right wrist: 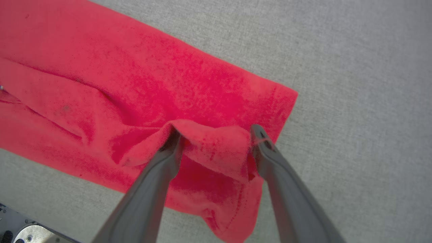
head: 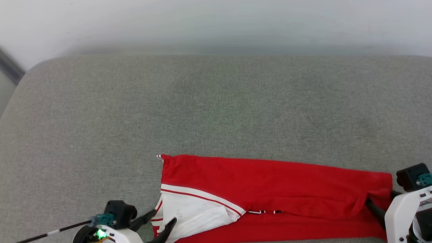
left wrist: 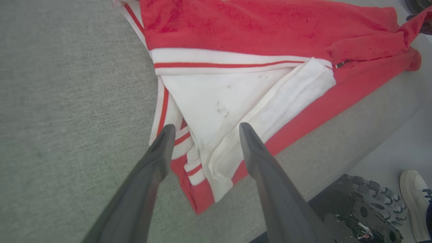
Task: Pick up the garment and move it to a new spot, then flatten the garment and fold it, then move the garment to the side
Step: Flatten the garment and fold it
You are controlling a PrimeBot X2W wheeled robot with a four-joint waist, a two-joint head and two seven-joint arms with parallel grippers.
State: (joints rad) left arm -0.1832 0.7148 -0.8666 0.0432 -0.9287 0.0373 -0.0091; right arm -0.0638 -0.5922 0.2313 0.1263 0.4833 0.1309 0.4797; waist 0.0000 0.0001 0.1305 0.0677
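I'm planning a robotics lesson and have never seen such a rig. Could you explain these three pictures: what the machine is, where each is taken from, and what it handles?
It is a two-armed robot. One picture comes from a camera on its head, looking down at a grey cushion; the other two come from wrist cameras looking along each arm's two dark fingers. A red shirt lies folded lengthwise near the front edge. The left fingers are spread open over its white part. The right fingers are open too, red cloth draped over their tips, not pinched.
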